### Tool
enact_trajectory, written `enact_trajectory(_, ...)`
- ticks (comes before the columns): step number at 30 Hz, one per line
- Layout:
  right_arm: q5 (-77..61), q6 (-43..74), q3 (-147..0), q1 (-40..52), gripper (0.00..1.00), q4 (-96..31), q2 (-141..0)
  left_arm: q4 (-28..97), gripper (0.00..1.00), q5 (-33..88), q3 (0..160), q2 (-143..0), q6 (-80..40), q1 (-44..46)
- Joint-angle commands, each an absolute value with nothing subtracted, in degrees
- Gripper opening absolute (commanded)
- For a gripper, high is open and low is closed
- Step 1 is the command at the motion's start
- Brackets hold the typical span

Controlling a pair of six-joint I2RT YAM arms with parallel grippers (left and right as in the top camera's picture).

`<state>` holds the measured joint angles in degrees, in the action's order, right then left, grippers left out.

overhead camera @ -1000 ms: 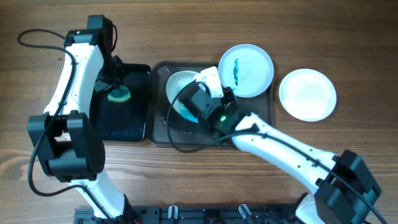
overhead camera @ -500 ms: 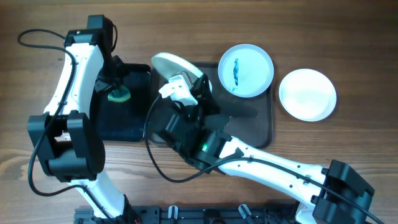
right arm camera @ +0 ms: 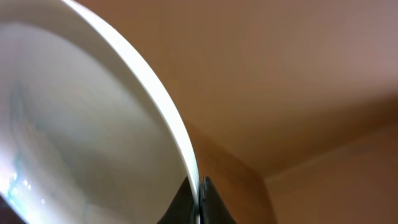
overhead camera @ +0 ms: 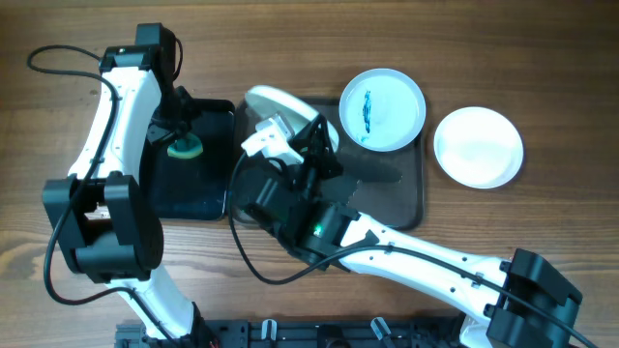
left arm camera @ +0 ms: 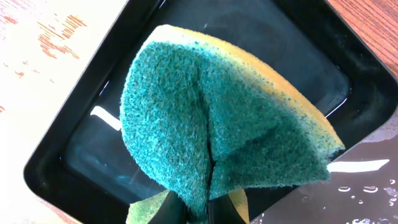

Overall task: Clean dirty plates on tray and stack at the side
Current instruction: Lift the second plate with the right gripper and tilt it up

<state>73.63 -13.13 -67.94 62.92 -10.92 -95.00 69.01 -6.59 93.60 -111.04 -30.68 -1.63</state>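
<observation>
the right gripper is pinched tight on the rim of a tilted plate. its jaws are closed on the thin white edge, so the plate stands up on its side and fans out ahead of the fingers, over the left end of the tray. further along from that gripper, toward the tray's other end, a smeared plate lies flat with a blue streak on it, overlapping the tray's corner. beyond that, well apart from the gripper, a clean plate sits on the table just beside the tray. the left gripper is clamped on a sponge, whose green scouring face is folded out in front of its fingers, and it hangs over the small black tray directly below.
</observation>
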Motion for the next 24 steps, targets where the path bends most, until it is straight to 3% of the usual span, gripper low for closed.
enact_trajectory(1,58.7,1.39,-68.51,61.89,0.04,-19.77,-93.89,68.84,0.04,-7.55,93.97,-110.26,-30.0,-1.78)
enact_trajectory(4,47.09,12.1,-68.88,59.51,0.04,-26.61,-92.51,68.84,0.04,-7.55,93.97,-110.26,-30.0,-1.78)
enact_trajectory(8,28.14,17.8,-69.12,54.57,0.04,-28.45,-87.13,68.84,0.04,-7.55,93.97,-110.26,-29.98,-1.78)
enact_trajectory(14,5.69,24.23,-69.12,38.3,0.04,-31.35,-79.88,68.95,0.04,-7.53,93.97,-110.26,-30.0,-1.76)
enact_trajectory(24,-6.83,33.32,-68.97,8.95,0.04,-41.85,-78.3,69.04,0.04,-7.53,93.97,-110.26,-30.0,-1.76)
